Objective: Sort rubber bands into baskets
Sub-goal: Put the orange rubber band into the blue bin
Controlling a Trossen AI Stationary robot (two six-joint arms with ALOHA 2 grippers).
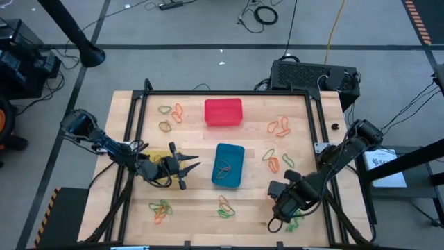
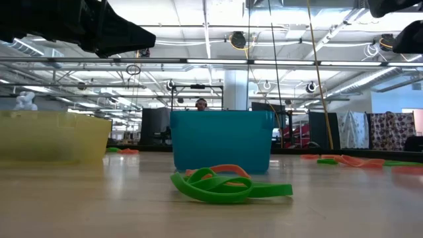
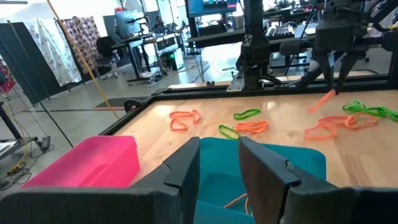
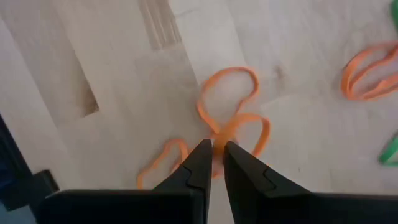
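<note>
Three baskets are on the wooden table: a red one [image 1: 223,112] at the far middle, a blue one [image 1: 229,164] in the centre, and a yellow one [image 1: 158,161] partly hidden under my left arm. An orange band [image 3: 239,200] lies in the blue basket. My left gripper [image 1: 191,168] stands level and open at the blue basket's left rim [image 3: 217,180], with nothing between its fingers. At the near right, my right gripper [image 1: 279,208] hangs above a patch of orange rubber bands [image 3: 329,127], shut on one orange rubber band [image 4: 219,138]. My right gripper pinches the orange rubber band [image 4: 219,138] between the ends of its two fingers, coming from above and pointing down. A short orange length [image 3: 320,104] slants down below the fingertips, clear of the table. Which loops seen beneath belong to the held band, I cannot tell.
Loose clusters of orange and green bands lie at the far left [image 1: 170,112], far right [image 1: 279,126], right of the blue basket [image 1: 274,160], near left [image 1: 161,208], near middle [image 1: 225,206] and beside the right gripper [image 1: 295,222]. Black rails [image 1: 229,92] frame the table.
</note>
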